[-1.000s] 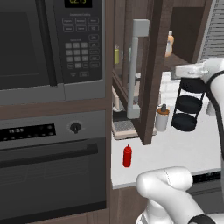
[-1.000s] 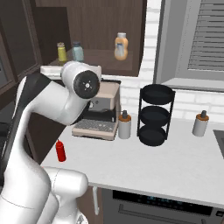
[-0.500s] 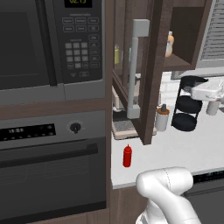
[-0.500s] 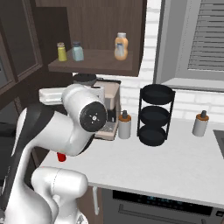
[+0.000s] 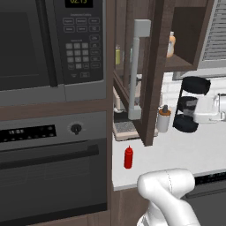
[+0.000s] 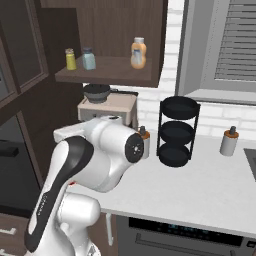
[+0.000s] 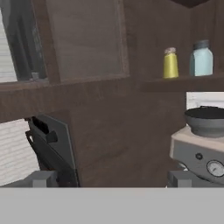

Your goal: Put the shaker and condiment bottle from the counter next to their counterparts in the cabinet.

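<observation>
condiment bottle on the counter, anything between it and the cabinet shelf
Nothing closes off the shelf: the cabinet door stands open. But that door juts out over the counter above the condiment bottle, and the coffee machine sits under the shelf, so both crowd the lift.

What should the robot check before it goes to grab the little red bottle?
1. Red bottle standing upright on the counter: ok.
2. Cabinet door open, shelf reachable: ok.
3. Tool open and empty: ok.
4. Tool near the red bottle: not ok; the hand view faces the cabinet wall and coffee machine.
5. Room on the shelf beside the amber bottle: ok.
6. Blue-grey shaker on the shelf is the counterpart or the one to move: cannot tell.
</observation>
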Motion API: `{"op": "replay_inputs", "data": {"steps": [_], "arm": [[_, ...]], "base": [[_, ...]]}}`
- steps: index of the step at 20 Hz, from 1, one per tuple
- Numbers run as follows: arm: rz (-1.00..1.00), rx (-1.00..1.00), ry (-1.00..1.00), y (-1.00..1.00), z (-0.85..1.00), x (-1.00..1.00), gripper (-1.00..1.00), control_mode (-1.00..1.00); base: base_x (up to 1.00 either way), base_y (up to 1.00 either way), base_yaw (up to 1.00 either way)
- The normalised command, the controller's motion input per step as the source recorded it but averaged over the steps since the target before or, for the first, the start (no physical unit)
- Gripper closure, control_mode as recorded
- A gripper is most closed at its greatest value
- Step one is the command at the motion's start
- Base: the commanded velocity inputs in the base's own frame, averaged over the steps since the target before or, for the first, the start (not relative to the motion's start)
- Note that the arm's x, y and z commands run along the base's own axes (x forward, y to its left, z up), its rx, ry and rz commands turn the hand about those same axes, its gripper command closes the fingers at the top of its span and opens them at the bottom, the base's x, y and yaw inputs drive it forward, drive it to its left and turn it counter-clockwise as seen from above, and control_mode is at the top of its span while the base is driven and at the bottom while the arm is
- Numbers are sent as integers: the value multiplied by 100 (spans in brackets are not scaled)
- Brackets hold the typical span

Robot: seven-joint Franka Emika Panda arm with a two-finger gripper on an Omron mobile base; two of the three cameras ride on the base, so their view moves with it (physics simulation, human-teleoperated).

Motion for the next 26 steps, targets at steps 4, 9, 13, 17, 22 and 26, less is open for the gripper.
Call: {"op": "replay_inputs", "data": {"steps": [4,9,13,17,22,26], "arm": [[16,-15,0,31,-53,-4,-100,-100],[9,-9,0,35,-57,-6,-100,-100],[4,-8,2,39,-54,-2,-100,-100],[4,-3,0,20,-64,-6,-100,-100],[7,0,0,0,-58,-8,-100,-100],[5,0,3,17,-53,-8,-100,-100]], "base": [[0,0,0],[0,0,0],[0,0,0],[0,0,0],[0,0,0],[0,0,0]]}}
